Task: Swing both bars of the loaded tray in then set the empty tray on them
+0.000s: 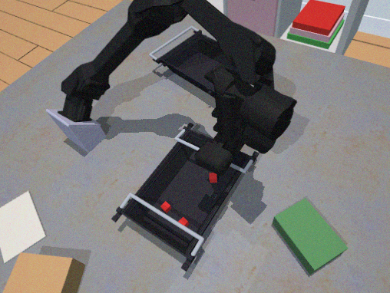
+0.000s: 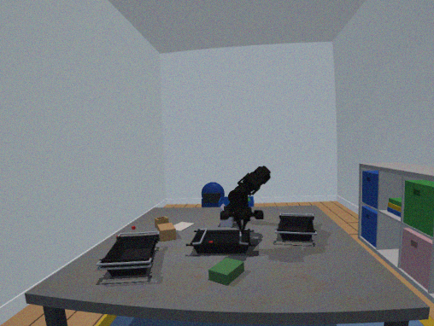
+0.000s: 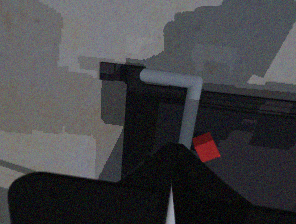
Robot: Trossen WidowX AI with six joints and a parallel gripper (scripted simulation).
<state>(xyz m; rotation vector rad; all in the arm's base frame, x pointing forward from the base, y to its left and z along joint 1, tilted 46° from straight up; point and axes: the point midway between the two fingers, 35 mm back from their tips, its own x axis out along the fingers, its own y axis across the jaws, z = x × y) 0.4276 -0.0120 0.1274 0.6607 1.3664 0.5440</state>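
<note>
The loaded tray [image 1: 153,178] [image 2: 219,249] stands mid-table with red blocks [image 1: 213,177] [image 2: 211,241] [image 3: 207,148] inside. Its near bar [image 1: 166,217] in the top view lies inward across the top. Its far bar [image 1: 187,143] [image 3: 188,117] also lies inward, partly hidden by the fingers. My gripper [image 1: 213,157] [image 2: 243,229] [image 3: 173,150] is shut at this bar; I see nothing gripped. An empty tray [image 1: 197,61] [image 2: 296,226] stands beyond, one bar [image 1: 170,41] swung out. Another tray [image 2: 132,252] without visible load stands left in the exterior view.
A green block [image 1: 311,234] [image 2: 226,270] lies beside the loaded tray. A tan box [image 1: 38,274] [image 2: 167,231] and a white sheet [image 1: 19,226] [image 2: 184,226] lie on its other side. A tilted lavender piece [image 1: 85,134] is below the arm's far end.
</note>
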